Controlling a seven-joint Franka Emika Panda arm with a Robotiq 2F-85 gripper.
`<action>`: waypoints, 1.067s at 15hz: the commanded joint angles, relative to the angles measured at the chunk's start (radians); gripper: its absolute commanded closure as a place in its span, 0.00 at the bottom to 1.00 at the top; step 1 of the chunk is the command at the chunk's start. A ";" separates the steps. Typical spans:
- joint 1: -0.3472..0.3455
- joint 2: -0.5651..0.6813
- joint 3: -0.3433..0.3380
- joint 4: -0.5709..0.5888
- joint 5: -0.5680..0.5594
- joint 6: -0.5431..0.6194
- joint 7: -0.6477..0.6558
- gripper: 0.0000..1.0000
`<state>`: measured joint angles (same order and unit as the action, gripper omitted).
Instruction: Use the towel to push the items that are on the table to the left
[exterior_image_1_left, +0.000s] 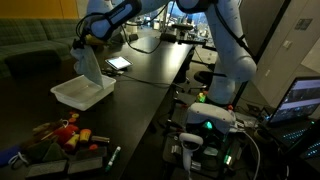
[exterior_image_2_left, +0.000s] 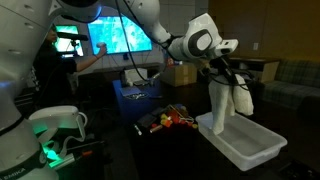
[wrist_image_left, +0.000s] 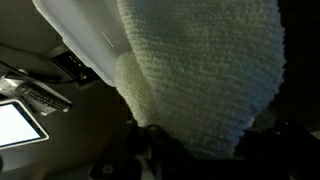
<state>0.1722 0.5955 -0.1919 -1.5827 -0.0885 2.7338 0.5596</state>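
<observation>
Towel (exterior_image_1_left: 91, 66), small, off-white soft cloth, hangs from my gripper (exterior_image_1_left: 88, 40); the jaws are clenched on its upper end. Its lower edge is over the shallow white rectangular plastic tray (exterior_image_1_left: 70, 99); whether it touches I cannot tell. The towel (wrist_image_left: 200, 70) fills most of the wrist view. The tray stands on the long glossy black table (exterior_image_1_left: 150, 75). Small red, orange and dark items (exterior_image_1_left: 65, 133) lie in a cluster near the tray. A white marker with green tip (exterior_image_1_left: 112, 157) lies beyond them, farther from the tray. A lit tablet (exterior_image_1_left: 118, 63) lies on the tray's other side. Writing on it is too small to read.
</observation>
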 joint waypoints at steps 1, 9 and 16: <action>-0.018 0.137 0.011 0.201 0.034 0.001 -0.011 1.00; -0.029 0.303 -0.002 0.418 0.031 -0.052 -0.037 0.48; -0.040 0.146 0.023 0.268 0.019 -0.182 -0.151 0.00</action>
<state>0.1436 0.8553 -0.1952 -1.2178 -0.0737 2.6136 0.4890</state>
